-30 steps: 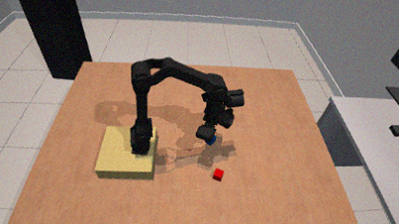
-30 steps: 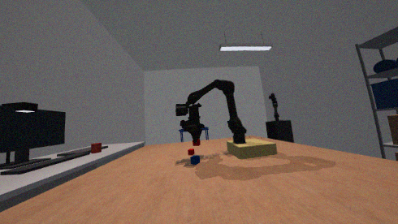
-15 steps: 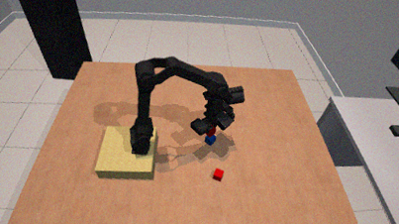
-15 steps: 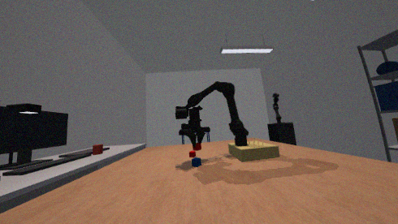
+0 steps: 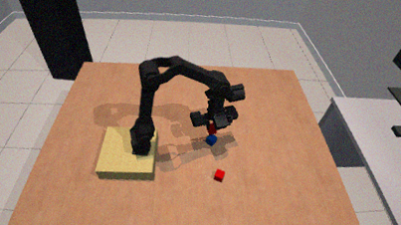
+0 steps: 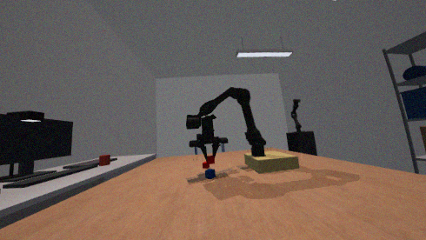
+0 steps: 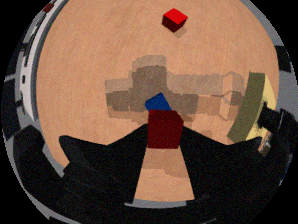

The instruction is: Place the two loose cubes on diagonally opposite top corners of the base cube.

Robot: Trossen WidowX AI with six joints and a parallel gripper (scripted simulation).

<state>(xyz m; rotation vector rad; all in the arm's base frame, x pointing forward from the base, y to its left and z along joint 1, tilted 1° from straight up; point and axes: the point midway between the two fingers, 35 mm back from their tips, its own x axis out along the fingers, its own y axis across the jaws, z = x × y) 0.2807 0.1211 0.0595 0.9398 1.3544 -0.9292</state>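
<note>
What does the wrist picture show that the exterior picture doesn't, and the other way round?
Only the wrist view: table seen between the fingers, below the held cube.
Only the exterior view: the hanging lamp and the grey shelf unit.
Both: the held red cube, the loose red cube, the blue cube and the yellow block.

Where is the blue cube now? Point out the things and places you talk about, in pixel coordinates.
In the top view, the blue cube (image 5: 211, 140) (image 6: 210, 174) (image 7: 158, 102) is on the table, right of the yellow block (image 5: 125, 157) (image 6: 278, 164) (image 7: 247, 107), just below the held red cube (image 5: 211, 129) (image 6: 211, 159) (image 7: 165, 130).
</note>
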